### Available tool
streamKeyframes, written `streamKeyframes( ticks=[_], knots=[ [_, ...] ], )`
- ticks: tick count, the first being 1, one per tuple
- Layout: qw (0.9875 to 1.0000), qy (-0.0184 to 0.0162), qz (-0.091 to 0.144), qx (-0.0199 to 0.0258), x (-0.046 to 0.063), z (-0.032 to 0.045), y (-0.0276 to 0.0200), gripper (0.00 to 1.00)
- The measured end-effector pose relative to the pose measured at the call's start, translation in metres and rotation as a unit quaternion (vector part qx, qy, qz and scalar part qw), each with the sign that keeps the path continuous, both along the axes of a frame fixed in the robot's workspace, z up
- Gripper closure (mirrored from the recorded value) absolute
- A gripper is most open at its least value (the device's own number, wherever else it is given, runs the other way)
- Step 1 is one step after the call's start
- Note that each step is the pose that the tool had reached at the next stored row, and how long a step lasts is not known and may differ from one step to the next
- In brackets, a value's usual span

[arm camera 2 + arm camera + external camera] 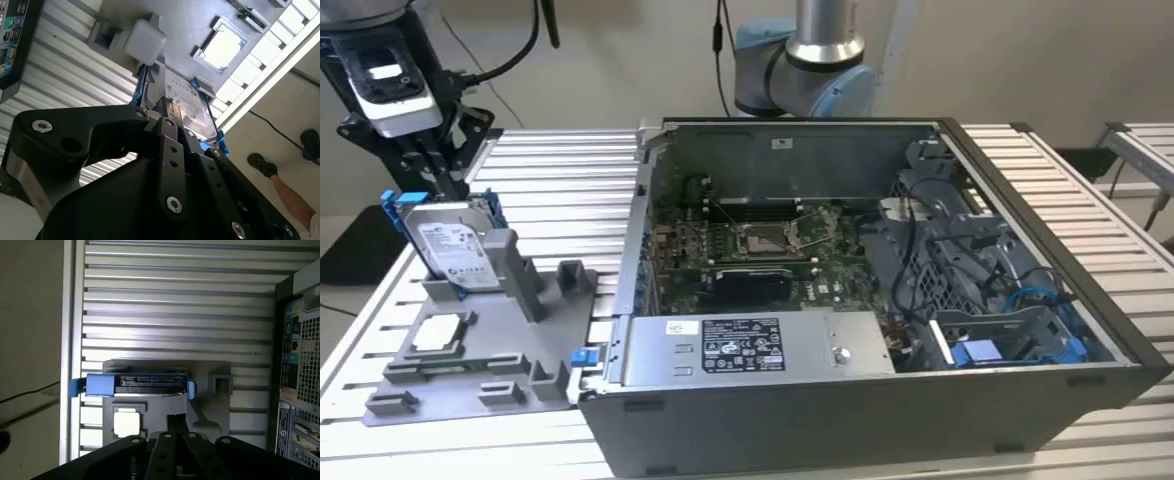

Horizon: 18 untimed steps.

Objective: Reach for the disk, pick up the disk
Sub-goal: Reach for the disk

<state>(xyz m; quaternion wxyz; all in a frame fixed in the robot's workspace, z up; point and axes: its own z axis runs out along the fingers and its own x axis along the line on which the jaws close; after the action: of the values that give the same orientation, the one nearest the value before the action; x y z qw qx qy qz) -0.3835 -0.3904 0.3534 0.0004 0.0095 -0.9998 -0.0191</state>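
Note:
The disk (454, 245) is a silver-grey drive with a white label and blue side rails. It stands tilted on edge in a grey holder (520, 290) at the exterior view's left. My gripper (447, 185) hangs just above the disk's upper edge, fingers drawn together and holding nothing. In the second wrist view the gripper (167, 102) points at the top edge of the disk (192, 107). In the first wrist view the disk (145, 382) appears edge-on, a short way off from the gripper (176, 419).
A small white-topped square chip (438, 333) lies on the same grey holder, in front of the disk. An open computer case (854, 400) stands on the slatted table to the exterior view's right. A person's shoe (260, 165) and leg are on the floor beside the table.

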Motion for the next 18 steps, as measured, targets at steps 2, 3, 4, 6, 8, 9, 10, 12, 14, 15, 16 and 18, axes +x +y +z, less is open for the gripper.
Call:
streamKeyframes(
  ticks=[2,3,4,6,8,9,10,12,14,15,16,18],
  knots=[
    [1.0,0.0,0.0,0.0,0.0,0.0,0.0032,1.0],
    [1.0,-0.0001,0.0,0.0,0.0,-0.0001,0.0056,1.0],
    [1.0,0.0,0.0,0.0,0.0,-0.0001,0.0082,1.0],
    [1.0,-0.0001,0.0,0.0,-0.002,-0.0002,0.0143,1.0],
    [1.0,0.0,0.0,0.0,-0.004,-0.0003,0.0194,1.0],
    [1.0,0.0,0.0,0.0,-0.007,-0.0003,0.0209,1.0],
    [1.0,0.0001,0.0,0.0,-0.01,-0.0003,0.0221,1.0],
    [1.0,0.0,0.0,0.0,-0.016,-0.0005,0.0237,1.0],
    [1.0,0.0,0.0,0.0,-0.023,-0.0005,0.0248,1.0],
    [1.0,0.0,0.0,0.0,-0.027,-0.0006,0.0256,1.0],
    [1.0,0.0,0.0,0.0,-0.031,-0.0006,0.0264,1.0],
    [1.0,0.0,0.0,0.0,-0.037,-0.0008,0.0288,1.0]
  ],
)
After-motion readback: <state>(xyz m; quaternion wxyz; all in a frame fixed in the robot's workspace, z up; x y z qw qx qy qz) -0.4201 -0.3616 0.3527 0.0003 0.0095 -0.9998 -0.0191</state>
